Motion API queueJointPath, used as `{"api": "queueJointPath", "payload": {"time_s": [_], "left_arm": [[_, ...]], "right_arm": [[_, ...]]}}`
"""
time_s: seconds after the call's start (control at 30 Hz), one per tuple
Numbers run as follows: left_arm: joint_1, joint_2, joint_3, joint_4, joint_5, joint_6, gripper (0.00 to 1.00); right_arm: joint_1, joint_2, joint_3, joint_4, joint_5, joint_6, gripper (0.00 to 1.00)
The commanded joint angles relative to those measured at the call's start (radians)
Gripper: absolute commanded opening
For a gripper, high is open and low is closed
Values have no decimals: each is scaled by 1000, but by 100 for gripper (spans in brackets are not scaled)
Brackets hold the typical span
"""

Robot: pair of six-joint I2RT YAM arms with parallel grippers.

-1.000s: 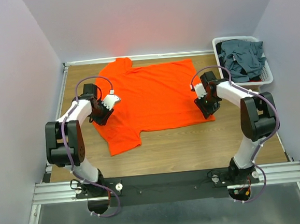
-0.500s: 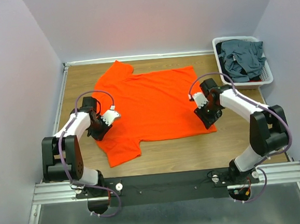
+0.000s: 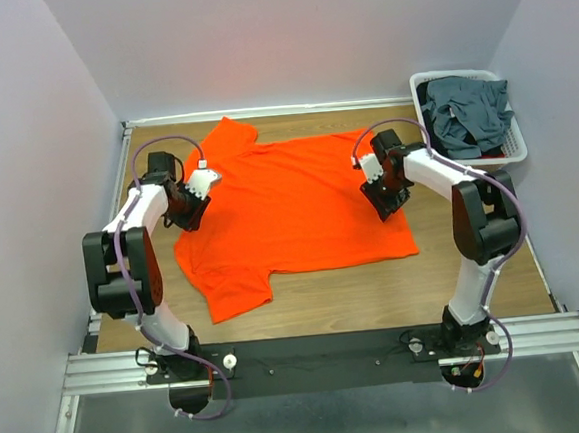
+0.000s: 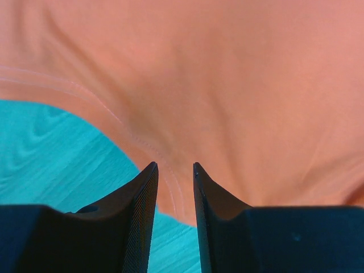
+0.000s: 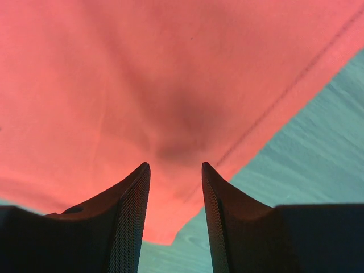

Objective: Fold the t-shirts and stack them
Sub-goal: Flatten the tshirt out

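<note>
Though soft, light and likely to sag, the orange-red t-shirt (image 3: pixel 299 211) lay spread beneath both jaws. The left gripper (image 4: pixel 174 166) stood narrowly parted over its edge, the right gripper (image 5: pixel 175 165) over its stitched hem, neither clamping cloth. Those edges looked the best hold.

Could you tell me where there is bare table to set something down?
Widest bare wood: the near strip between the orange t-shirt and the base rail. Crowded: the middle, with left gripper and right gripper over the shirt, and the basket at far right.
</note>
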Motion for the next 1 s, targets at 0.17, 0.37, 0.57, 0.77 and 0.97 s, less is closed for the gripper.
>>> {"api": "queueJointPath", "payload": {"time_s": [0.17,0.37,0.57,0.77,0.97], "left_arm": [[82,93,-51,84,26,-49,39],[118,58,-124,42,16,0,39],[118,-20,-59,-57,110,45,42],[119,47,276,-94,297,-25,58],[116,318,715,-52,345,-177,67]], "right_arm": [[-7,42,-67,68,48,18,49],[-7,-38,-208,68,15,15,48],[-9,-139,-135,39,-76,30,52],[-74,-60,239,30,-90,47,71],[-148,161,550,34,-65,67,71]]}}
